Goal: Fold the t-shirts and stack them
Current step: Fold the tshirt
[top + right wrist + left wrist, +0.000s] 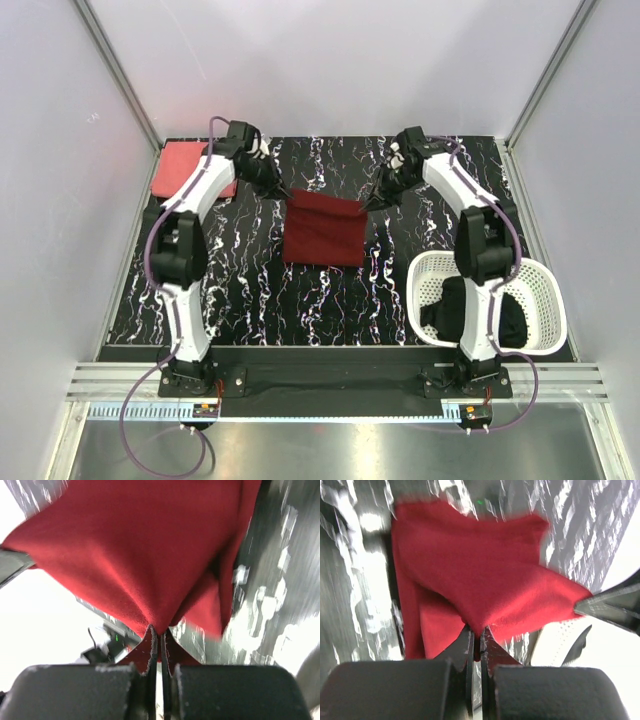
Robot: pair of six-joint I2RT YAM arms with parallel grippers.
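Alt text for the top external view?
The left gripper and right gripper pinch the far corners of a dark red t-shirt at the middle of a black marbled table. A folded coral t-shirt lies far left; a black t-shirt sits in a white basket near right.

We list 3: black t-shirt [445, 305] in basket [547, 292], partly behind right arm [482, 250]; coral t-shirt [180, 168], corner seemingly under left arm [205, 188]; maroon t-shirt [135, 550], cropped at right wrist view's top, table [282, 580] beyond blurred.
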